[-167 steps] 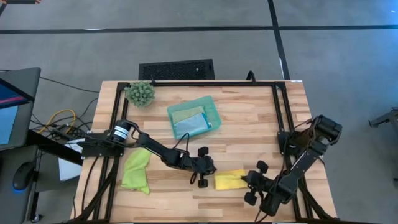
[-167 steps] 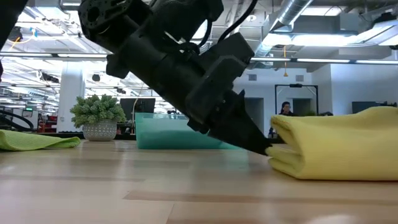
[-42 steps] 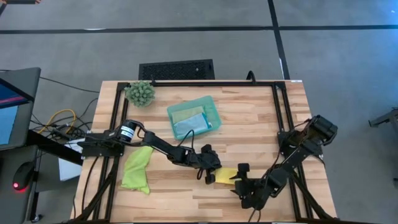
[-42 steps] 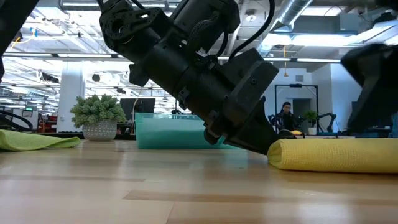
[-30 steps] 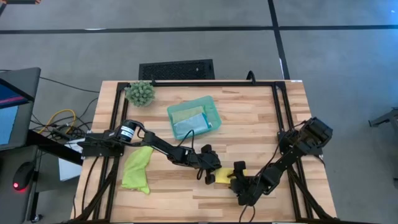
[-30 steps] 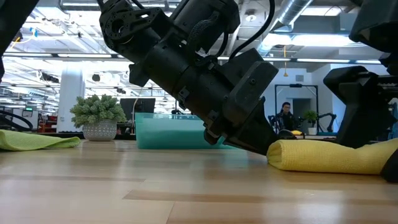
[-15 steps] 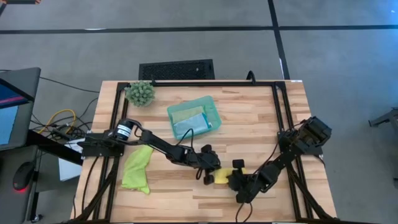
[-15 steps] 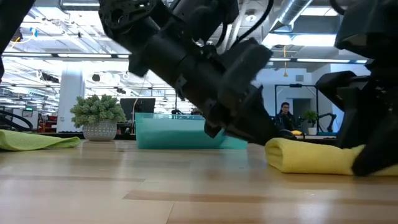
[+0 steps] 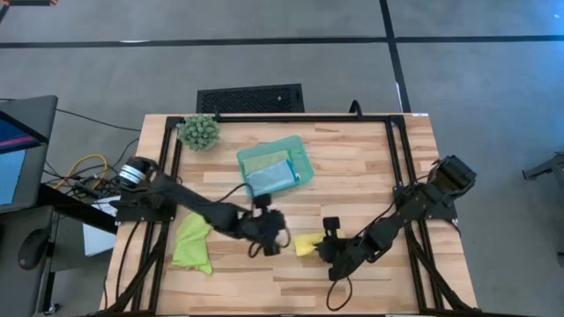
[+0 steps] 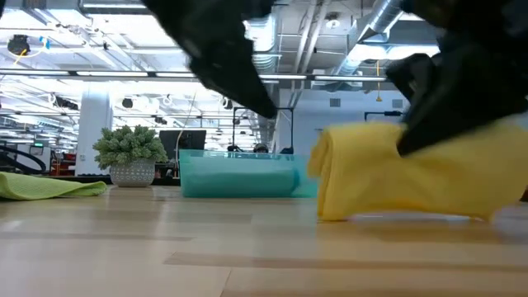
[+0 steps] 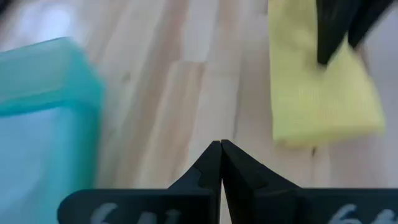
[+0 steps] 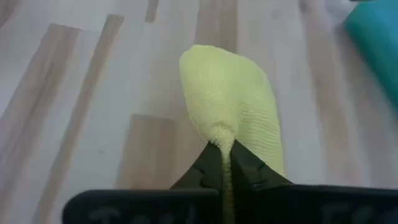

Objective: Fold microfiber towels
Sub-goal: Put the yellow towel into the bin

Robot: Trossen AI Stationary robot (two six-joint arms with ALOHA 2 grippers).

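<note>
Towel folding, partly done: two cloths in the tray, two on the counter.

Lime towel (image 9: 192,242) is lying crumpled, unfolded; left fingers (image 9: 264,236) are hanging pressed together, empty; right fingers (image 9: 324,248) are pinching the yellow towel (image 9: 306,244), folded, lifting one edge off the counter (image 9: 352,172).

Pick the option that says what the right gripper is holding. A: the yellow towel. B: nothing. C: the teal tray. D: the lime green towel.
A: in the right wrist view the right gripper has its fingers pinched shut on an edge of the yellow towel, and in the low view that towel hangs partly lifted off the table.
</note>
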